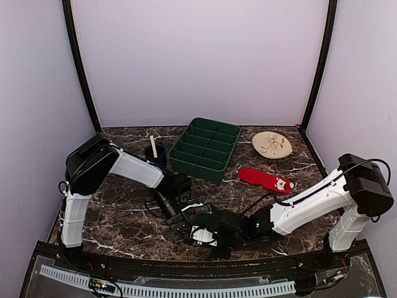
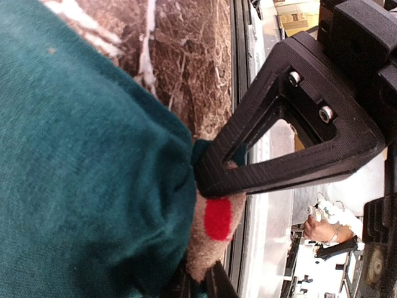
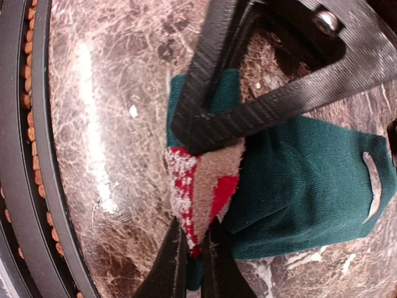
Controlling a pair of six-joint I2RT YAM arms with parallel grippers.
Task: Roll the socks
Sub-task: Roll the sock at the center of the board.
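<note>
Opening left gripper (image 2: pixel 197 230) and clamping right gripper (image 3: pixel 189 192) tight on teal sock (image 3: pixel 298 186) at six o'clock, leaving red sock (image 1: pixel 265 179) flat, unrolled, at three.

Robot lab cell, not a home or shop: two arms (left arm (image 1: pixel 133 167), right arm (image 1: pixel 310 202)) are bolted at the near edge of a marble-print tabletop (image 1: pixel 124 205), boxed in on three sides by plain pale backdrop walls (image 1: pixel 198 56) on black poles (image 1: pixel 79 68), with a perforated strip (image 1: pixel 186 290) along the front. The props are an unrelated staged mix: compartment tray (image 1: pixel 206 149), plate (image 1: pixel 272 144), cup (image 1: pixel 157 154), red sock (image 1: pixel 265 179), teal sock (image 3: pixel 310 180). Past the table edge, the left wrist view shows cluttered benches and a bystander's hand (image 2: pixel 317 228) wearing a watch.
</note>
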